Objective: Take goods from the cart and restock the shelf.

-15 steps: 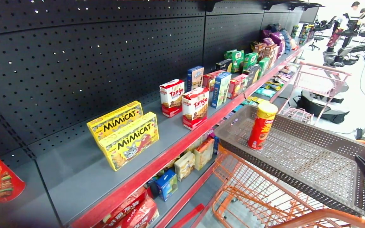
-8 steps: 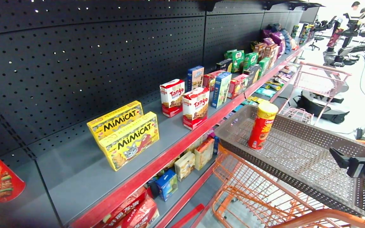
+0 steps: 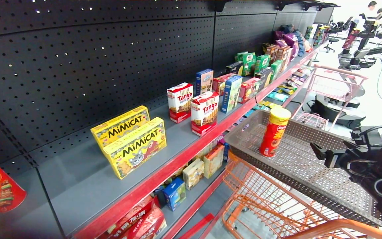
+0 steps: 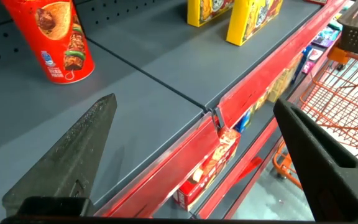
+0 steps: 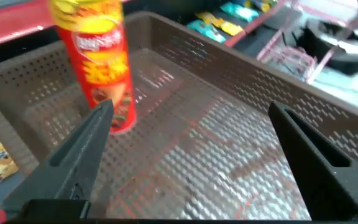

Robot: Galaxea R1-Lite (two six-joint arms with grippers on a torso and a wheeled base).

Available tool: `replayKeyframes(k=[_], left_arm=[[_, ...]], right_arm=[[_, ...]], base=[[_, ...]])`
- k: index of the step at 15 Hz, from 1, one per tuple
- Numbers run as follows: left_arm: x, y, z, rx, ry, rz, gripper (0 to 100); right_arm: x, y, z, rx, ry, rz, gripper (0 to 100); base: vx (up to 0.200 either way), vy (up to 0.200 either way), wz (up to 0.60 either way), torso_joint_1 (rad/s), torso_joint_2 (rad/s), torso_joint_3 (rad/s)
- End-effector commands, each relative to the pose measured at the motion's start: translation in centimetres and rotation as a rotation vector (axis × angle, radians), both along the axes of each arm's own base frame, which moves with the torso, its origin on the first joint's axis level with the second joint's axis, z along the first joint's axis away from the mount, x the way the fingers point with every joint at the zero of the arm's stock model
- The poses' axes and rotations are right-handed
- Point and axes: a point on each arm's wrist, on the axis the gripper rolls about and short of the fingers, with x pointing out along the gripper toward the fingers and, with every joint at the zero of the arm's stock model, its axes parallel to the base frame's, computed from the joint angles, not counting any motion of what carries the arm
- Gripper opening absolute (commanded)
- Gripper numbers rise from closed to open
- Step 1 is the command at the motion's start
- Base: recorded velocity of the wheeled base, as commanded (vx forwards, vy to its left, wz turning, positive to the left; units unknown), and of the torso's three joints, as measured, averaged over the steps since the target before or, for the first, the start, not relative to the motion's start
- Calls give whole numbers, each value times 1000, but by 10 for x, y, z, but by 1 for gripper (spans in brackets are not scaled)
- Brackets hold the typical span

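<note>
Cardboard tube by the look of it: the chip can (image 3: 274, 132) is probably light, with a stiff wall that dents if squeezed hard. The printed skin looks slick. It's tall and narrow, so a side nudge likely tips it. I'd take it mid-body, across the diameter and well under the lid, with moderate force.

Looks: red body, yellow band and yellow lid up top, snack graphics on the side. It stands upright on the floor of the brown perforated basket (image 3: 313, 172), which rides on the orange cart (image 3: 260, 205), at the basket end near the shelf (image 3: 88, 172).

The right tool (image 5: 188, 115) is over the basket with jaws wide open and nothing held. It points at the can but is apart from it, no contact.

The left tool (image 4: 196, 102) sits above the grey shelf deck, also wide open and empty. A second red can (image 4: 64, 40) stands on the shelf near it, and the yellow boxes (image 3: 129, 141) are further along.
</note>
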Motion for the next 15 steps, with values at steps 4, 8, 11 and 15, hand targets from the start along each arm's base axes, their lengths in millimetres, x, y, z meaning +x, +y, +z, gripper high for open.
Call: replayKeyframes(k=[4,8,11,15], left_arm=[[0,0,0,-1,1,1,100],[0,0,0,-1,1,1,100],[0,0,0,-1,1,1,100],[0,0,0,-1,1,1,100]], right_arm=[[45,20,-3,-16,-58,72,100],[76,27,-8,-23,-31,121,100],[80,31,-28,-89,55,131,100],[90,36,-30,-150,26,144,100]], base=[[0,0,0,0,0,0],[0,0,0,0,0,0],[0,0,0,0,0,0],[0,0,0,0,0,0]])
